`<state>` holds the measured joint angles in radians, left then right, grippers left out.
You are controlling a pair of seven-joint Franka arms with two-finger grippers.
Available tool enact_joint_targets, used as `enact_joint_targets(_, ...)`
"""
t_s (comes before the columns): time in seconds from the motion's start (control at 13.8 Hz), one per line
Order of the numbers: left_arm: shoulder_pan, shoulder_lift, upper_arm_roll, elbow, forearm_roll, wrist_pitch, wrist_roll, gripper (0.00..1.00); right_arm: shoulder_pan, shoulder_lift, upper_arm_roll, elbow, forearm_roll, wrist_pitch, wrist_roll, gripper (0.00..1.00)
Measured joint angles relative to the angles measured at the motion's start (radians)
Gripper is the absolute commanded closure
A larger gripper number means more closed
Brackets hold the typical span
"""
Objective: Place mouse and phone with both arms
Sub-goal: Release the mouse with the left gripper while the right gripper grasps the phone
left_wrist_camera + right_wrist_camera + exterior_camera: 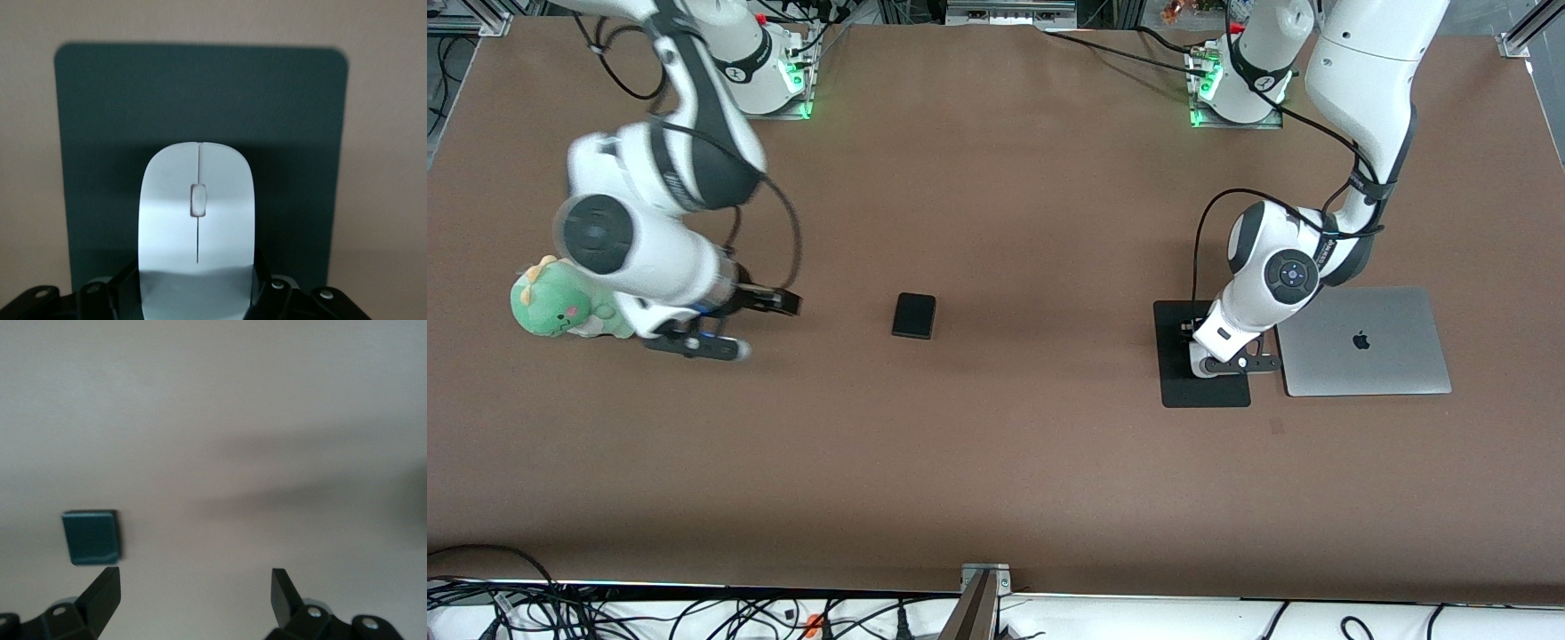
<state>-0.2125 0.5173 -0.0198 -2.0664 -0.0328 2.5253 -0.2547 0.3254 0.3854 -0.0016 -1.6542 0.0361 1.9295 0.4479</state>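
Wide brown table (996,462), seen from above, with two white robot arms reaching in from bases along the far edge. Toward the left arm's end: closed silver laptop (1365,342), and just beside it a flat black mat (1200,391).

Left gripper (1232,360) low over that mat, clamped on the rear sides of the white mouse (197,220), which points out across the mat (100,133). Cannot tell whether resting on the mat or just above it. Likely light, rigid and glossy, so slippery; best held low on the flanks, as here, and let go gently.

Toward the right arm's end: green plush dinosaur (551,298), with the right gripper (725,324) over bare table between it and the phone, fingers spread wide and holding nothing.

Smallest: black phone (914,316), flat near mid-table, apart from everything. Probably thin, stiff and smooth, sitting tight to the surface; best pinched across the two long edges.
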Motion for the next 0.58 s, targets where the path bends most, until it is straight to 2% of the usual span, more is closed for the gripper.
enact_joint_targets(0.07, 0.000, 0.000, -0.002, -0.005, 0.000, 0.002, 0.006, 0.00, 0.031, 0.035, 0.000, -0.001, 0.000, 0.054, 0.024, 0.00)
enact_joint_targets(0.36, 0.041, -0.004, -0.009, 0.002, 0.000, 0.006, 0.012, 0.00, 0.133, 0.156, 0.001, -0.002, 0.000, 0.233, 0.108, 0.00)
enact_joint_targets(0.58, 0.061, -0.083, -0.013, 0.023, 0.000, -0.056, 0.018, 0.00, 0.188, 0.205, 0.000, -0.002, 0.000, 0.293, 0.149, 0.00)
